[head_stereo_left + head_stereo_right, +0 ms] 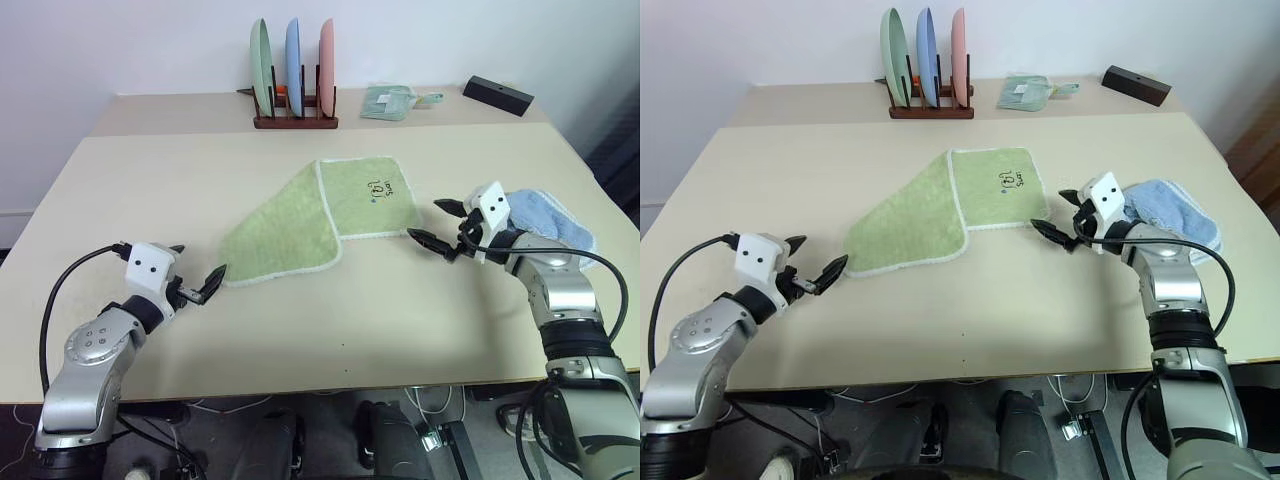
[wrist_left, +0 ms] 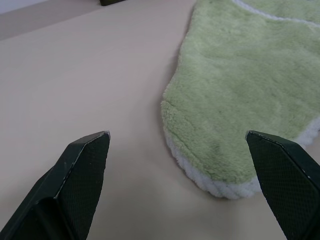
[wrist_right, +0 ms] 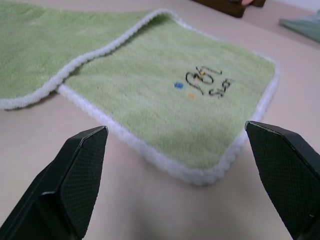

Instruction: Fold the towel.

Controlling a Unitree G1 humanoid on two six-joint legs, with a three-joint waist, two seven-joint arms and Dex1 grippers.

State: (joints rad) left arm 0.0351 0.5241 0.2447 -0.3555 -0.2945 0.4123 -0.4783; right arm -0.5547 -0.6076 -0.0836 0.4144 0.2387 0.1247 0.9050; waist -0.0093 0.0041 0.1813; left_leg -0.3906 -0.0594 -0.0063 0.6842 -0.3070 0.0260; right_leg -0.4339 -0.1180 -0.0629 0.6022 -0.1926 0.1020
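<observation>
Light green terry cloth towel with white stitched edging (image 1: 320,222) lies flat on the beige table (image 1: 150,180), near the middle, partly folded: one flap lies over the other along a diagonal white-edged seam. The far right part shows a small black printed mark with a blue dot (image 1: 382,188).

Left gripper (image 1: 200,285) hovers just beside the towel's near left corner, black fingers (image 2: 82,165) spread wide, holding nothing. In the left wrist view the rounded towel corner sits between the fingertips, not touching them.

Right gripper (image 1: 440,225) is just beside the towel's near right corner, fingers (image 3: 80,160) also spread wide and empty. In the right wrist view the white-edged corner and the printed mark lie between the two fingertips, apart from them.

Smaller light blue terry cloth (image 1: 550,220) lies bunched on the table right behind the right gripper. At the far side, a dark wooden rack (image 1: 295,120) holds three upright plates: green, blue, pink. Right of it, a small pale mint folded cloth (image 1: 390,100) and a black rectangular block (image 1: 498,94) near the far right corner.
</observation>
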